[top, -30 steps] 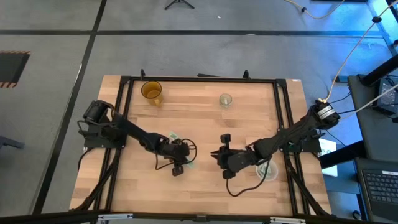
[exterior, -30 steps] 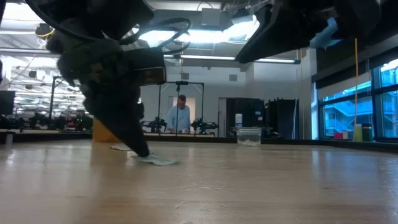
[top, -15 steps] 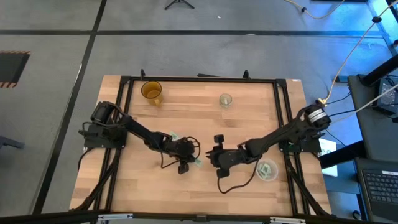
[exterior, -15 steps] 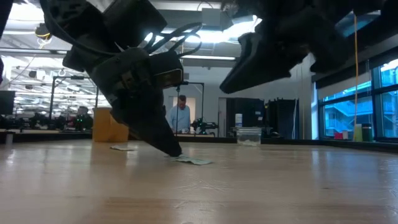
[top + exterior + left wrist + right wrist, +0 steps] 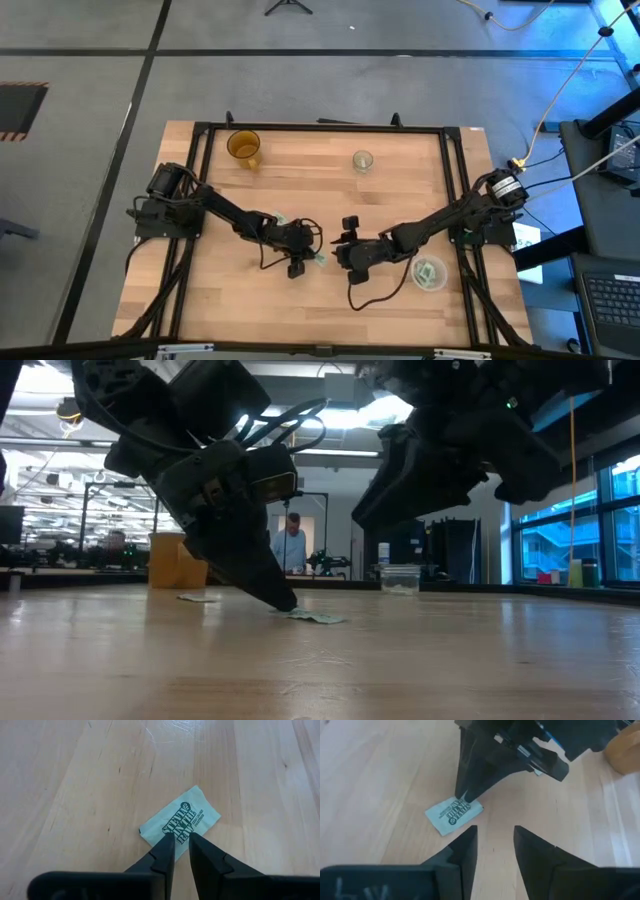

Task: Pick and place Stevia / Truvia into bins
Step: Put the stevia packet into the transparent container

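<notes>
One Stevia sachet (image 5: 186,816), pale green with dark green print, lies flat on the wood table near its middle (image 5: 317,259). My left gripper (image 5: 181,840) stands on it with its fingers nearly together. My right gripper (image 5: 493,840) hovers open just right of it, above the table (image 5: 341,250), fingers pointing at the sachet (image 5: 454,814). A second sachet (image 5: 280,217) lies flat behind the left gripper. The clear round bin (image 5: 429,273), holding sachets, sits at the table's right, beside the right arm. My left gripper rests its two nearly closed fingertips (image 5: 167,842) on the top face of the sachet, near the printed end closest to the gripper (image 5: 179,833). The fingers come slanting down from the table's left. The sachet lies flat on the table (image 5: 318,618) under the tips.
An amber cup (image 5: 243,147) stands at the far left and a small clear cup (image 5: 362,160) at the far middle. A black frame (image 5: 320,128) runs around the table. Bare wood lies along the near edge. A person (image 5: 290,547) stands far behind in the room.
My left gripper has moved toward the table's right, sliding the sachet flat along the wood toward the right gripper. My right gripper has moved left toward the sachet, and its arm has drawn off the clear bin, which now shows.
</notes>
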You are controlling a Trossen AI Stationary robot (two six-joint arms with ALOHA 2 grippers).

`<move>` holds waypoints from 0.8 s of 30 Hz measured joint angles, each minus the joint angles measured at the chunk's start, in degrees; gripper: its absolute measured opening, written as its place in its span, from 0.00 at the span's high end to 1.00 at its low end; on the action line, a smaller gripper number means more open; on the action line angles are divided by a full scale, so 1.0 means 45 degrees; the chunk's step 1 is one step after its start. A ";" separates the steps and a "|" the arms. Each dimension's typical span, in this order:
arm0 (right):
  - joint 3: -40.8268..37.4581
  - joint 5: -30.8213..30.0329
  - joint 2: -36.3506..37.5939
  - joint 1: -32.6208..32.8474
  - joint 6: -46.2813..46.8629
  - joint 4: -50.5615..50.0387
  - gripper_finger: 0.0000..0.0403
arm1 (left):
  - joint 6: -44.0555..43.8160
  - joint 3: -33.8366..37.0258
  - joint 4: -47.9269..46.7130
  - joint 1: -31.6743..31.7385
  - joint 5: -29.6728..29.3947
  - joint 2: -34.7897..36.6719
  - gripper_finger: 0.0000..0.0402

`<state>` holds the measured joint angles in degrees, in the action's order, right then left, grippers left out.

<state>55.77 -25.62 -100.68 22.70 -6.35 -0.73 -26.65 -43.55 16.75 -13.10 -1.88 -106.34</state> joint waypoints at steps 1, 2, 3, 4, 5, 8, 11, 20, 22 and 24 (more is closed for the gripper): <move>0.0000 0.0077 0.0000 0.0000 0.0002 0.0012 0.66 | 0.0005 0.0000 0.0001 0.0000 -0.0004 0.0000 0.86; 0.0000 0.0122 0.0000 0.0004 0.0004 0.0014 0.65 | 0.0005 0.0000 0.0000 0.0000 -0.0013 0.0000 0.86; 0.0000 0.0126 0.0000 0.0005 0.0000 0.0009 0.64 | 0.0000 0.0000 0.0005 0.0000 -0.0013 0.0000 0.86; 0.0000 0.0141 0.0000 0.0005 -0.0034 -0.0002 0.63 | 0.0000 0.0000 0.0005 0.0005 -0.0008 0.0000 0.86; 0.0000 0.0152 0.0000 0.0005 -0.0139 -0.0027 0.62 | 0.0000 0.0000 0.0005 0.0005 0.0001 0.0000 0.86; 0.0005 0.0169 0.0000 0.0005 -0.1038 -0.0501 0.61 | -0.0015 0.0000 0.0005 0.0010 0.0040 0.0000 0.86; 0.0005 0.0167 0.0000 0.0005 -0.1708 -0.0738 0.61 | -0.0067 0.0000 0.0005 0.0010 0.0041 0.0000 0.86; 0.0005 0.0196 -0.0904 0.0041 -0.4389 -0.0443 0.61 | -0.0136 0.0012 0.0416 0.0044 0.0004 -0.0010 0.86; 0.0005 0.0197 -0.1124 0.0084 -0.4412 -0.0395 0.61 | -0.0136 0.0015 0.0554 0.0044 -0.0036 -0.0014 0.86; 0.0005 0.0199 -0.1284 0.0147 -0.4484 -0.0270 0.61 | -0.0144 0.0015 0.0587 0.0044 -0.0057 -0.0019 0.86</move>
<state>55.79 -24.73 -106.46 23.36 -26.52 -1.95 -27.30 -43.48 19.39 -12.91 -2.13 -106.43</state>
